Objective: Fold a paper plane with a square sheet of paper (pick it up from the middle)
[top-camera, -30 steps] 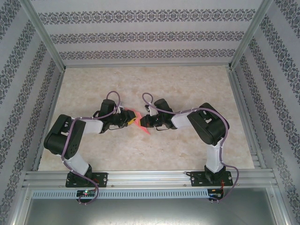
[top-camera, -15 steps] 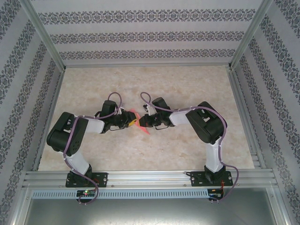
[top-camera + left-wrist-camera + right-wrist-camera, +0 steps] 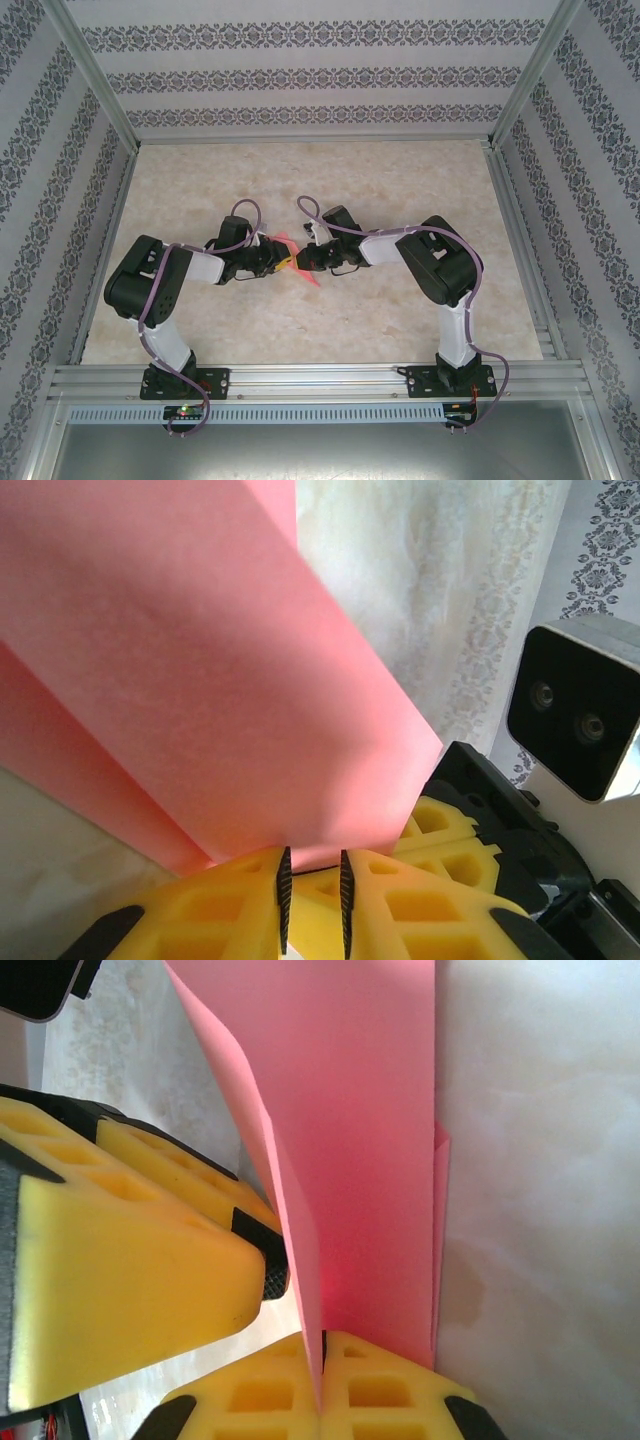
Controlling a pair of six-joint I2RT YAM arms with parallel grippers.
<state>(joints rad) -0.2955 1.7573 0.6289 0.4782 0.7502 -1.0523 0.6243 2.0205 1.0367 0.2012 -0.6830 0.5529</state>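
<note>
Mid-tabletop, the two arms meet. Left gripper: pads nearly together w/ a thin slit, and the paper's edge sits right at the tips, so I can't tell if it's pinched. Between the grippers is the sheet of paper, part-folded into layers. Right gripper is clamped on one edge of it. The paper looks light, floppy and easily creased (prob. tears if the arms pull apart), so best nipped beside a fold. Count: 1 sheet, 2 grippers.

Lab test cell: aluminium frame, wallpapered panels, marble-look tabletop.
</note>
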